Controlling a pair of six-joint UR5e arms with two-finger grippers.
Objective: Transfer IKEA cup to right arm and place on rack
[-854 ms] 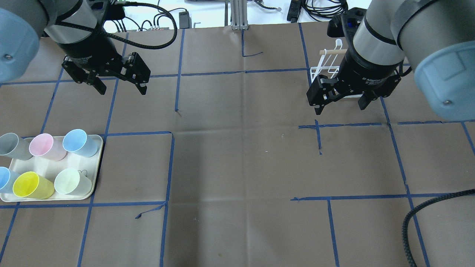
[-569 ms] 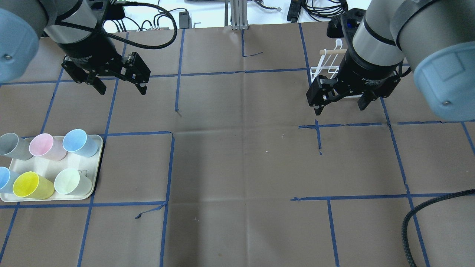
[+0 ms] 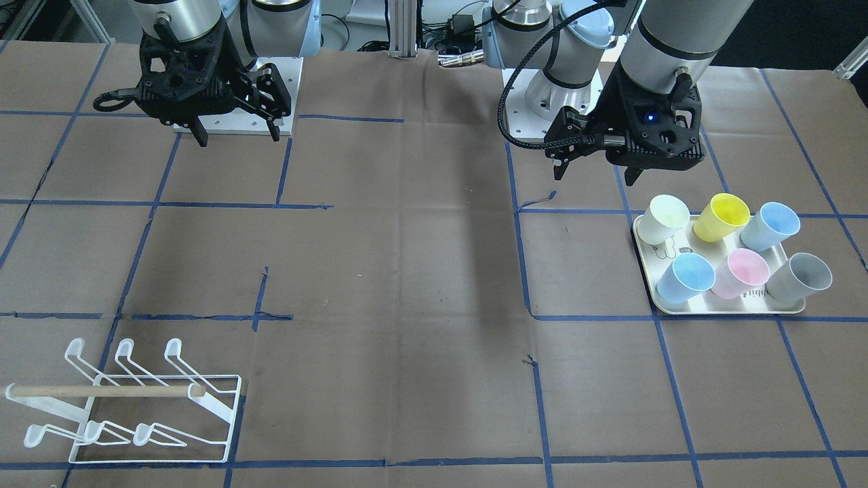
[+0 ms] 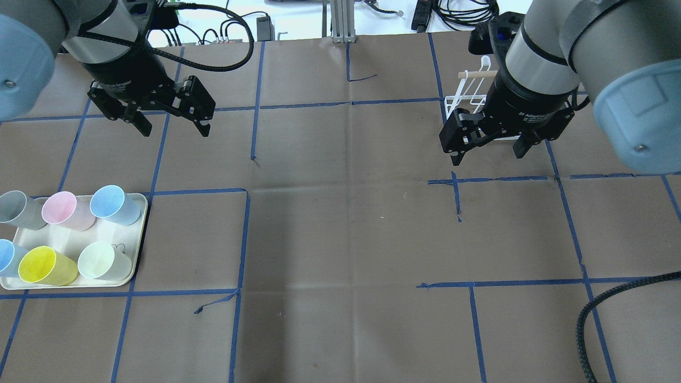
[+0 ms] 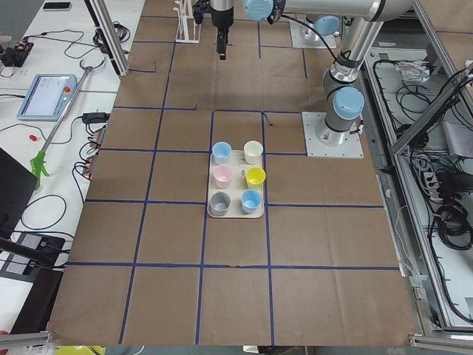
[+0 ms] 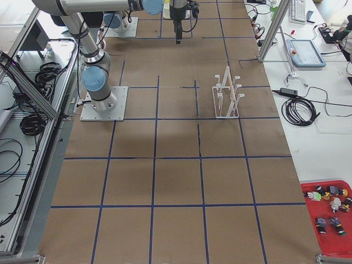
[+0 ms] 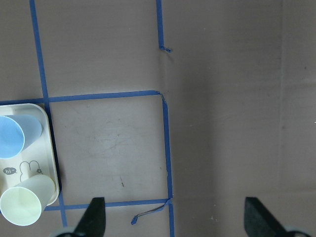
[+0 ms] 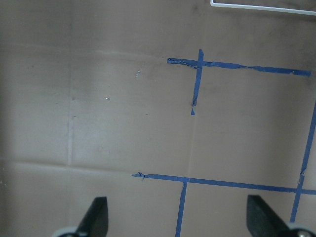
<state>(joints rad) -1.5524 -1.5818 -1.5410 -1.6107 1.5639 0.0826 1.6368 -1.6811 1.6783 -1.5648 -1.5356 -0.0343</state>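
Note:
Several IKEA cups stand on a cream tray [image 4: 139,250] at the table's left: a blue cup [image 4: 113,205], a pink cup [image 4: 66,210], a grey cup [image 4: 18,209], a yellow cup [image 4: 45,266] and a pale green cup [image 4: 101,260]. My left gripper [image 4: 174,130] hangs open and empty above the table, beyond the tray. The white wire rack [image 3: 102,391] with its wooden dowel stands at the far right. My right gripper [image 4: 487,157] hovers open and empty just in front of the rack [image 4: 452,100]. The left wrist view catches the blue cup [image 7: 12,136] and the pale green cup [image 7: 24,205].
Brown paper with a grid of blue tape [image 4: 351,102] covers the table. A thick braided cable [image 4: 590,319] loops in at the near right. Cables and power bricks lie beyond the far edge. A red tray of small parts [image 6: 330,212] sits on a side bench.

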